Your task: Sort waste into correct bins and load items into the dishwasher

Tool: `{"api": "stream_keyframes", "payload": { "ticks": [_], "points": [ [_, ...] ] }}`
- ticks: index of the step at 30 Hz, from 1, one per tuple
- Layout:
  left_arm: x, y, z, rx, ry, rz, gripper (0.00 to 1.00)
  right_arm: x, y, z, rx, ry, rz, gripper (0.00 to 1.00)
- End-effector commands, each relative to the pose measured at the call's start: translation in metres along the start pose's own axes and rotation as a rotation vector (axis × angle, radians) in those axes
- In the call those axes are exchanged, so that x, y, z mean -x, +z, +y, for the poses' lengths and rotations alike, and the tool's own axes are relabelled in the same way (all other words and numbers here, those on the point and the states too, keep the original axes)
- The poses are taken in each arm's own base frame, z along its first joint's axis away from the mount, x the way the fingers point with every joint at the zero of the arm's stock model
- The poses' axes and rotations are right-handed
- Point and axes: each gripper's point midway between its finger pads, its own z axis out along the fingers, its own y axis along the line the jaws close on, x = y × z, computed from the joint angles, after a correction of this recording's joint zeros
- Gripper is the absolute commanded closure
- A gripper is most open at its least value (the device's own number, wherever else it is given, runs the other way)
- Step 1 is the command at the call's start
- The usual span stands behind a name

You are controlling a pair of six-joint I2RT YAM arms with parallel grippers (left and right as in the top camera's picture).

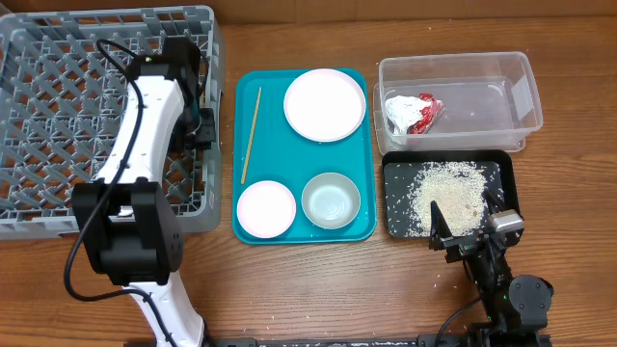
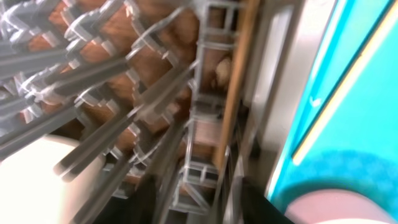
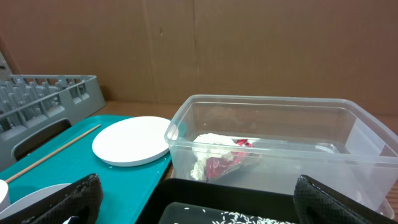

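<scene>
**Worktop** (image 1: 578, 241): brown wood grain.

**Dish rack** (image 1: 58, 116): grey plastic lattice with upright pegs, at 9 o'clock from the tray. The left end effector (image 1: 200, 123) sits over the rack's right wall. Its wrist view is blurred, but its fingers are partly apart; I cannot tell whether they are moving.

**Teal tray** (image 1: 289, 154): glossy, with rounded corners, at the centre. It carries:
- a large round white plate (image 1: 325, 104) at 1 o'clock
- a thin wooden chopstick (image 1: 251, 135) along the left side
- a small white dish (image 1: 265, 208) at 7 o'clock
- a grey-green bowl (image 1: 331, 200) at 5 o'clock, just beside the dish

**Clear plastic bin** (image 1: 482, 101): at 2 o'clock, holding a crumpled red-and-white wrapper (image 1: 413, 113).

**Black tray** (image 1: 503, 166): rectangular, at 4 o'clock, strewn with rice (image 1: 448, 193). The right end effector (image 1: 469, 220) hangs over its near edge, fingers wide apart and holding nothing.
</scene>
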Motion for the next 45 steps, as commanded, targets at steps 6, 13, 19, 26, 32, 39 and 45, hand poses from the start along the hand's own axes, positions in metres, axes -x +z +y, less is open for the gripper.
{"api": "stream_keyframes", "payload": {
  "ticks": [6, 13, 19, 26, 32, 39, 45],
  "points": [
    [0.021, -0.073, -0.066, -0.169, 0.113, -0.191, 0.38, -0.001, 0.000, -0.001, -0.004, 0.002, -0.008, 0.00],
    [0.032, -0.032, -0.110, -0.083, 0.201, -0.238, 0.41, -0.001, 0.000, -0.001, -0.004, 0.002, -0.008, 0.00],
    [0.044, 0.021, -0.114, -0.045, 0.131, -0.186, 0.46, -0.001, 0.000, -0.001, -0.004, 0.002, -0.007, 0.00],
    [0.041, 0.081, -0.124, -0.035, 0.164, -0.090, 0.59, -0.001, 0.000, -0.001, -0.004, 0.002, -0.008, 0.00],
    [0.029, 0.103, -0.125, -0.024, 0.176, -0.016, 0.96, -0.001, 0.000, -0.001, -0.004, 0.002, -0.008, 0.00],
    [0.031, 0.056, -0.120, -0.057, 0.164, -0.010, 0.96, -0.001, 0.000, -0.001, -0.004, 0.002, -0.008, 0.00],
    [0.040, -0.070, -0.104, -0.138, 0.106, -0.210, 0.96, -0.001, 0.000, -0.001, -0.004, 0.002, -0.008, 0.00]
  ]
}}
